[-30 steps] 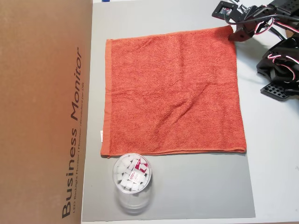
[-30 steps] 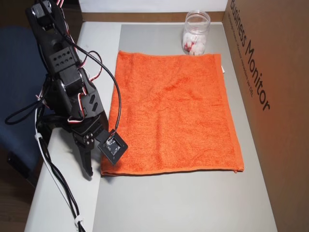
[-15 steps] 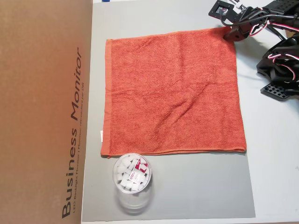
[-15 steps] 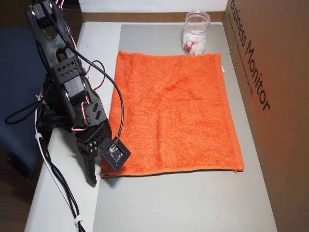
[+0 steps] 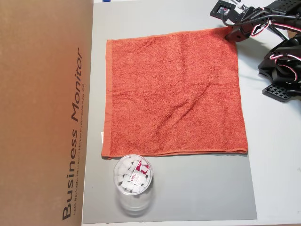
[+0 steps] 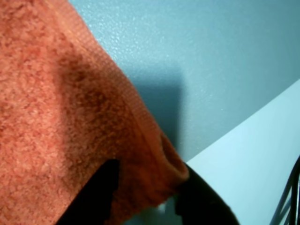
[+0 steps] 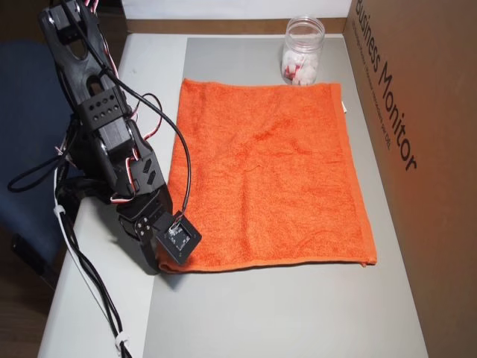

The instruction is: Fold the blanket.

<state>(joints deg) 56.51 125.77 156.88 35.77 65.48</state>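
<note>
Wrist view: gripper (image 6: 145,197) pinches the blanket (image 6: 56,117) at its corner, hem bunched between the jaws. Blanket lies flat on the grey mat (image 5: 188,188); the whole cloth spreads away from the gripper (image 7: 160,262) toward the jar (image 7: 302,51) edge.

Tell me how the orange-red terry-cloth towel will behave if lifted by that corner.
The orange-red terry-cloth towel lies flat with soft wrinkles, so it is probably floppy and would drape. Its looped pile likely grips the gripper fingers well. Dragging might nudge the clear plastic jar beside its edge.
</note>
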